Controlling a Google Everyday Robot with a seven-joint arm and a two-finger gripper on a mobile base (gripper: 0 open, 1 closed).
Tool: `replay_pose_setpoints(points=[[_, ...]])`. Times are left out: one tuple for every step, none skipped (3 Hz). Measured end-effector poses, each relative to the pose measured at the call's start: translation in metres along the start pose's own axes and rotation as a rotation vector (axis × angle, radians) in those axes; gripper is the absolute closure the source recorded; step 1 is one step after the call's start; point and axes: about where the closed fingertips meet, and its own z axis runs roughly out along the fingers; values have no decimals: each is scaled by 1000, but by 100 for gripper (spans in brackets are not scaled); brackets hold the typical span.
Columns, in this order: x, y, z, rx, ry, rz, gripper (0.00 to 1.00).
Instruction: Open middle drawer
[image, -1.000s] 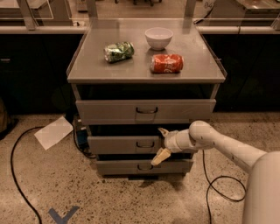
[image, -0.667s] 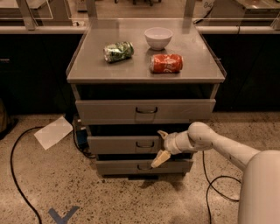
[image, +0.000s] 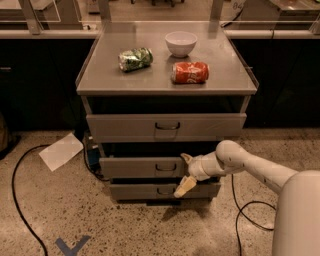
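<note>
Grey middle drawer (image: 132, 168) pulled out slightly; pincer (image: 185, 173) spread apart just right of wire handle (image: 165, 167), likely lining up grasp.

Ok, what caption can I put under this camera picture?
The robot's gripper, fingers spread, hovers at the middle drawer beside its handle.

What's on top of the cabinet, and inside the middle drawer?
Top: green can, white bowl, red can. Inside of the middle drawer is hidden behind its front; gripper sits open beside its handle.
</note>
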Motion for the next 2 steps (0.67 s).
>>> replay_pose_setpoints(points=[[-3, -1, 0, 0, -2, -8, 0], [-19, -24, 1, 13, -16, -68, 0]])
